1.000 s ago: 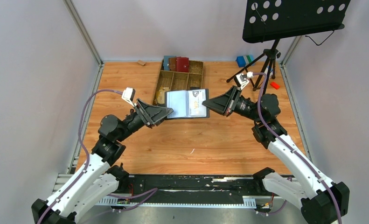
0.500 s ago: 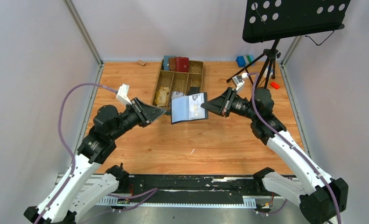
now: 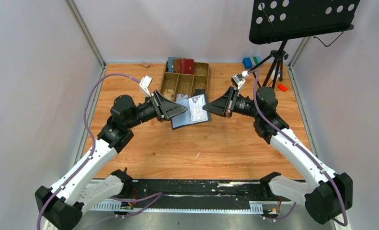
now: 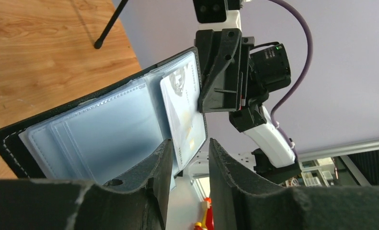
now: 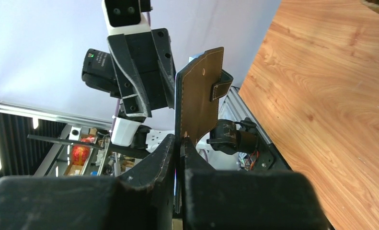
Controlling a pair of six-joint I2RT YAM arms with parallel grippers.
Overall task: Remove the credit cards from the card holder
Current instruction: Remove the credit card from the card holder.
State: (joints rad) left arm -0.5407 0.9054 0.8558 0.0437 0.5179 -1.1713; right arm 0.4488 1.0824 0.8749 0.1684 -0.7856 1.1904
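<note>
Card holder [image 3: 192,118] is open and held in the air, tilted, over the far half of the table [image 3: 216,148], just on the near side of the wooden tray [image 3: 163,88]. Right end effector [image 3: 208,109] is pinched closed on the holder's right edge. The right wrist view shows its fingers [image 5: 154,163] clamped on the rim of the cover, with the closure tab [image 5: 219,88] on the outer face. Left end effector [image 3: 183,111] sits over the holder's left part, its jaws narrowly parted. In the left wrist view the holder's lower corner lies at that gap; contact cannot be determined. Grey-blue sleeve pages [image 4: 106,129] face that camera. One whitish credit card [image 4: 181,112] sits in the sleeve nearest the right end effector.
</note>
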